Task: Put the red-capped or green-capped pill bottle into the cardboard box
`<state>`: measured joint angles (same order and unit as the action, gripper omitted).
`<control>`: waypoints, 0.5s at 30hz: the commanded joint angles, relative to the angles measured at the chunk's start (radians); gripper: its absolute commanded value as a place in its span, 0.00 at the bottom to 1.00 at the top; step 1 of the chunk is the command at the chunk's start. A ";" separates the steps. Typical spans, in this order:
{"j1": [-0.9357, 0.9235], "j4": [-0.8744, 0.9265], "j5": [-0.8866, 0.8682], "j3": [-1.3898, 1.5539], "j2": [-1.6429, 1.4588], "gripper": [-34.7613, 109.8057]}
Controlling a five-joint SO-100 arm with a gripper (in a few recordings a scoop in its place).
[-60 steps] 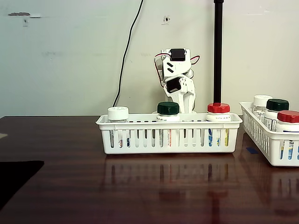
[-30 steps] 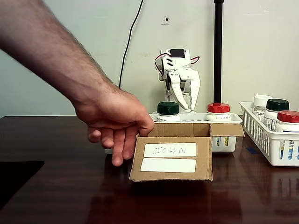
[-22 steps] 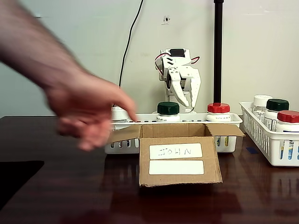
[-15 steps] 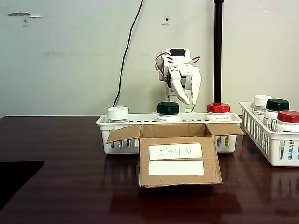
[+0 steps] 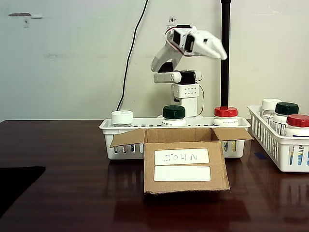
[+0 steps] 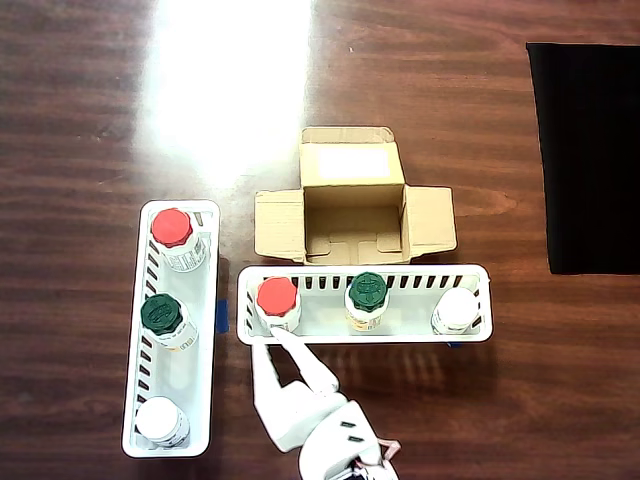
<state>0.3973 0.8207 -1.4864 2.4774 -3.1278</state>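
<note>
Two white baskets (image 6: 480,305) flank one cardboard box (image 6: 353,210) — dark wooden table (image 6: 90,110).

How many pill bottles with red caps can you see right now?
2. One red-capped pill bottle stands at the left end of the white slotted basket beside the brown cardboard box in the overhead view; the other red-capped bottle stands at the side basket's top end.
</note>
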 commanded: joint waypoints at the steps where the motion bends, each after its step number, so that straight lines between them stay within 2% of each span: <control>1: 0.066 -0.117 -0.021 -0.094 0.135 0.51; 8: 0.170 -0.284 -0.018 -0.153 0.314 0.77; 15: 0.253 -0.512 -0.035 -0.109 0.449 0.90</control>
<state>0.5998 0.4157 -1.5110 2.3915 -2.7105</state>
